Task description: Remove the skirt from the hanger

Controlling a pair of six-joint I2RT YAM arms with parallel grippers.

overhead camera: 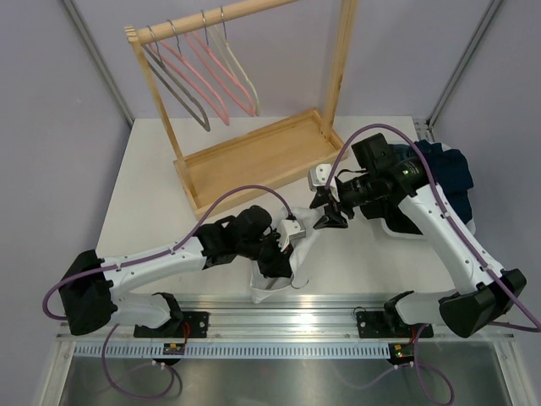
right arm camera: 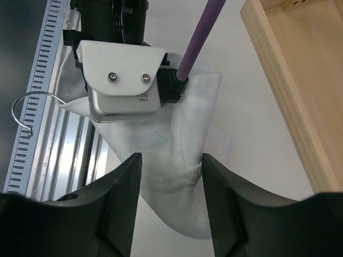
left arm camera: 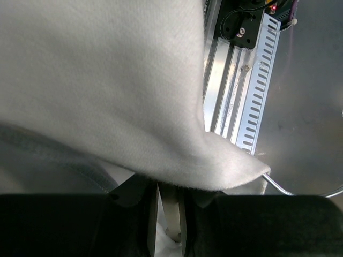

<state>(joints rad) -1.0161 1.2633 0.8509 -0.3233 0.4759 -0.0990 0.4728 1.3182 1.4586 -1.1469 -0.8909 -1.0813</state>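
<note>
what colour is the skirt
The skirt is plain white, with no pattern; it shows best in the right wrist view.

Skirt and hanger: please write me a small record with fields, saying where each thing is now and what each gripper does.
skirt: white, at the near edge of the table
hanger: only a bit of its grey bar shows, and its wire hook, sticking out beside the skirt over the metal rail
left gripper: shut on the hanger's bar
right gripper: jaws apart, one on each side of the skirt, not clamped
rack: wooden, four bare hangers on its bar
</note>
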